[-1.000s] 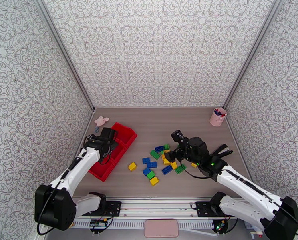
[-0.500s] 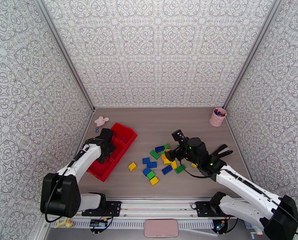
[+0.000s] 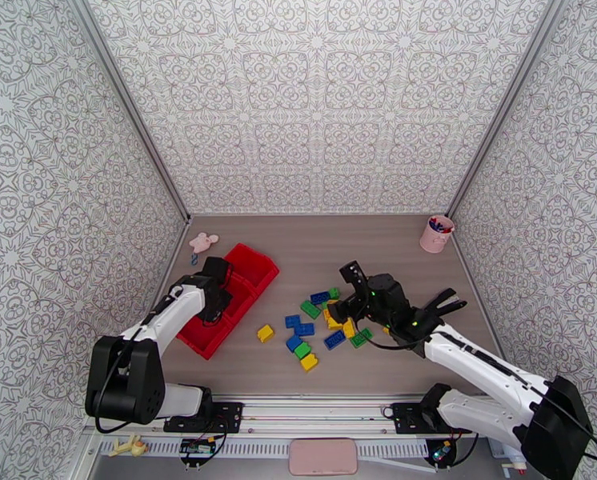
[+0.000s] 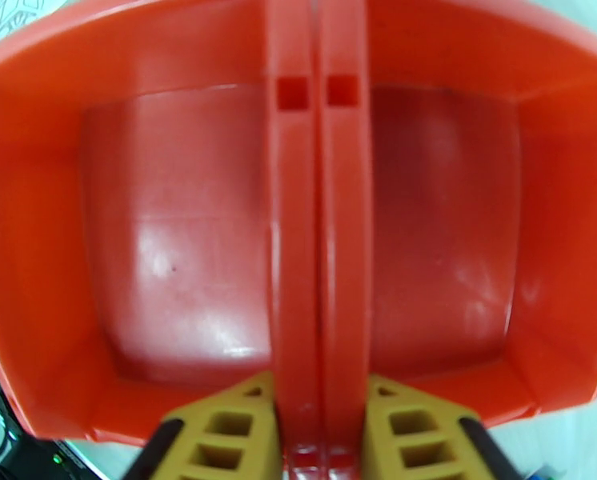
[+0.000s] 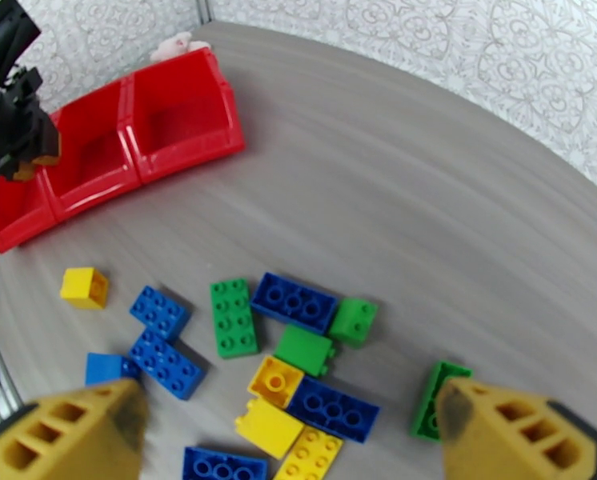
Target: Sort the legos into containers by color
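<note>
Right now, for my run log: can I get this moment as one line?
left gripper: gripping tray divider | right gripper: open over legos | legos: loose on table

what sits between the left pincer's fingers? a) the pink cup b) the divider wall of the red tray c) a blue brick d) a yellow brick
b: the left wrist view shows the left pincer straddling the divider wall between two compartments of the red tray.

- Legos (image 3: 310, 309): yellow, blue and green studded bricks, loosely scattered lower center in the top view.
- Red tray (image 3: 254, 266): 3 square compartments, lying diagonally, center left.
</note>
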Robot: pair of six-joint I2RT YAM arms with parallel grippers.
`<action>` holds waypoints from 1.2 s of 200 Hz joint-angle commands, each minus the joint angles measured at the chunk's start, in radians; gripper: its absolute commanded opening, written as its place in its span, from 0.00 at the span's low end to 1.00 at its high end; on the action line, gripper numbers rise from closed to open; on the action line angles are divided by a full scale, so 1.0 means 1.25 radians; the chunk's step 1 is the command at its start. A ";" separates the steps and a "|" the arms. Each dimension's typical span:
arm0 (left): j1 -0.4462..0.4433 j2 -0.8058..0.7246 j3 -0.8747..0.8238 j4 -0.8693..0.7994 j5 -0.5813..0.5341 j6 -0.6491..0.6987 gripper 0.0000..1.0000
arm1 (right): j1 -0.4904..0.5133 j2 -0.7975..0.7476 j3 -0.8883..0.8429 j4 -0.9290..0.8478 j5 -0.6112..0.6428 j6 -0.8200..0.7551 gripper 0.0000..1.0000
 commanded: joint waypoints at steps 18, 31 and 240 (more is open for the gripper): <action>-0.039 0.034 0.058 0.009 0.005 0.033 0.15 | 0.005 0.026 0.033 0.043 0.021 0.009 1.00; -0.056 0.059 0.085 0.008 -0.001 0.041 0.13 | 0.005 0.031 0.033 0.051 0.023 0.013 1.00; -0.246 0.685 0.839 0.032 0.140 0.449 0.00 | 0.004 -0.120 -0.012 -0.109 0.254 0.199 1.00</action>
